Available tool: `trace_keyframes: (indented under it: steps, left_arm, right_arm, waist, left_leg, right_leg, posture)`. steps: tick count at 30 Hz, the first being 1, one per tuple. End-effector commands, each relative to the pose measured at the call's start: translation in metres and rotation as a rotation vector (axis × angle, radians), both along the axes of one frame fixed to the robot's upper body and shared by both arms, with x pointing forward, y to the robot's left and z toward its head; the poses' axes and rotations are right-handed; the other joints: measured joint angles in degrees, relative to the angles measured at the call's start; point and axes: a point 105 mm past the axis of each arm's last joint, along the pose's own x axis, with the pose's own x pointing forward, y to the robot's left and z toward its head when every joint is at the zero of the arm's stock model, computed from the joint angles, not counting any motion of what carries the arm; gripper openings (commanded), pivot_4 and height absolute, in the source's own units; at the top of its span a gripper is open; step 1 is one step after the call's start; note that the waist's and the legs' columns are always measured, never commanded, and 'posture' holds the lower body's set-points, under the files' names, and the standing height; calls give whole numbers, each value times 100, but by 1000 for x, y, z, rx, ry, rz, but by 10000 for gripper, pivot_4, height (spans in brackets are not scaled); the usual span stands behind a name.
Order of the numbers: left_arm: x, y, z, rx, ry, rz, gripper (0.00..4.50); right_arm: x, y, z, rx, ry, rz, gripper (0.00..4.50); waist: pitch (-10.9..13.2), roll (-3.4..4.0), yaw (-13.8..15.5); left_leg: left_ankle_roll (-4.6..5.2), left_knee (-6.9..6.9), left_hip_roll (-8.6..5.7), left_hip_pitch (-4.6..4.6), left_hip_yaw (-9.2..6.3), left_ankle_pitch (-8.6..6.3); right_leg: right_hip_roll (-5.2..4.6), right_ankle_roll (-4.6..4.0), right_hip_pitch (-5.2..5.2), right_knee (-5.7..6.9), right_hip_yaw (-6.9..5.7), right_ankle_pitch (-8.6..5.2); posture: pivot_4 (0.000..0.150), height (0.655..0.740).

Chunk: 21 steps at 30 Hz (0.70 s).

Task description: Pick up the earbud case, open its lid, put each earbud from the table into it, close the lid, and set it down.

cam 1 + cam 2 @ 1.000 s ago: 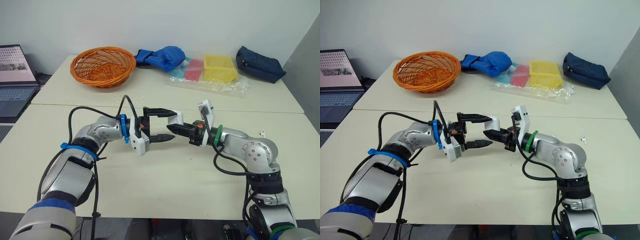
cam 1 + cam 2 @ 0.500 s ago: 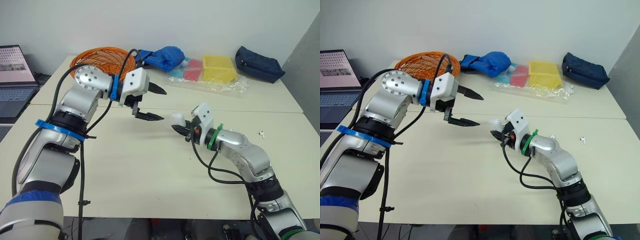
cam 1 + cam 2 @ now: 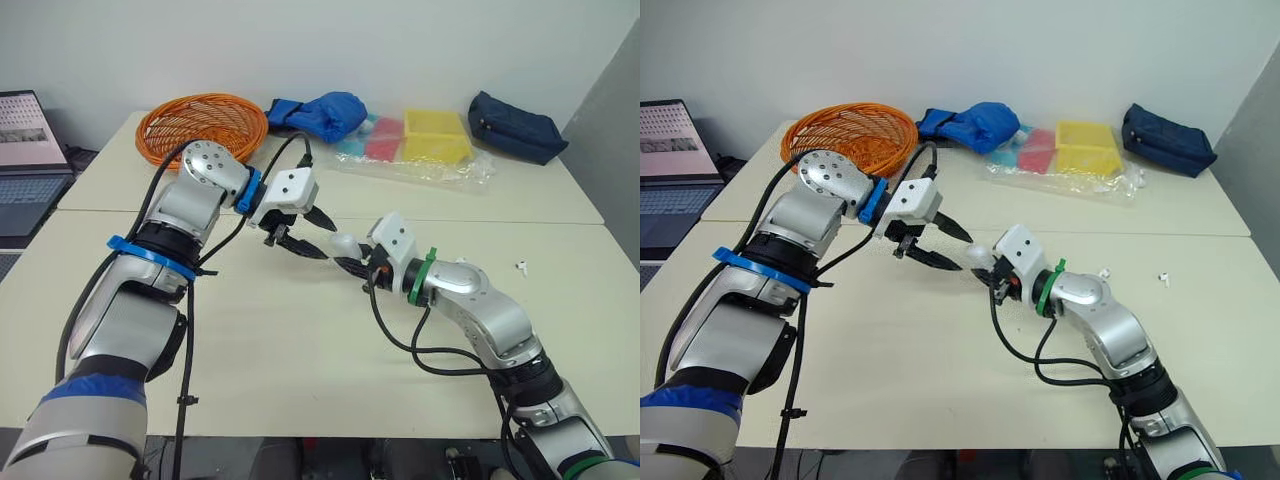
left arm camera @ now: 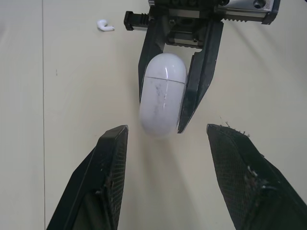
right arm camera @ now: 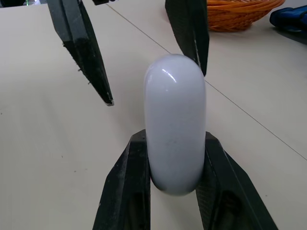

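Holding the earbud case (image 4: pixel 163 103) clamped in the right tool (image 5: pixel 173 139) above the bench (image 3: pixel 300 350); with the left tool (image 4: pixel 166 129) spread apart, near the case, not touching; seemingly gripping across the lid seam (image 4: pixel 164 79), so risking a pinned lid, or levering the case loose when prying.

The lid end of the earbud case (image 5: pixel 175 120) is the one deeper between the fingers (image 5: pixel 129 187) of the right gripper (image 5: pixel 175 140), so its bottom end can be seen. Out at three o'clock from it on the tabletop (image 3: pixel 940 350), one earbud (image 3: pixel 1103 271) and a second earbud (image 3: pixel 1163 277) are white specks, too small to tell which way they lie. At nine o'clock the laptop (image 3: pixel 30 150) is cut by the frame's edge. The left arm (image 3: pixel 810 215) covers part of the orange basket (image 3: pixel 890 125) rim.
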Motion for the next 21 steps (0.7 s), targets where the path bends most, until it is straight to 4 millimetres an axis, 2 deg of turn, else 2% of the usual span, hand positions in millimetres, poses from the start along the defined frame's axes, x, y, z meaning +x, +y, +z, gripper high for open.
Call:
trace_keyframes:
  steps: [1, 7, 21]
  left_arm:
    - [2, -4, 17, -17, -62, -24, 26603]
    - [3, -9, 17, 6, -79, -46, 26603]
    - [3, -13, 9, 54, -94, -69, 26603]
  right_arm:
    - [-5, 5, 19, -5, -91, 35, 8039]
    - [-6, 5, 18, -85, -145, 51, 8039]
    - [-4, 7, 22, -99, -170, 46, 8039]
  waist:
    - [0, 0, -3]
    - [0, 0, -5]
    - [0, 0, -3]
  left_leg:
    - [0, 0, 0, 0, 0, 0]
    - [0, 0, 0, 0, 0, 0]
    - [0, 2, 0, 0, -2, 0]
  right_leg:
    - [0, 0, 0, 0, 0, 0]
    - [0, 0, 0, 1, 1, 0]
    - [0, -9, 0, 3, 1, 6]
  posture:
    - [1500, 7400]
    - [1500, 7400]
    - [1500, 7400]
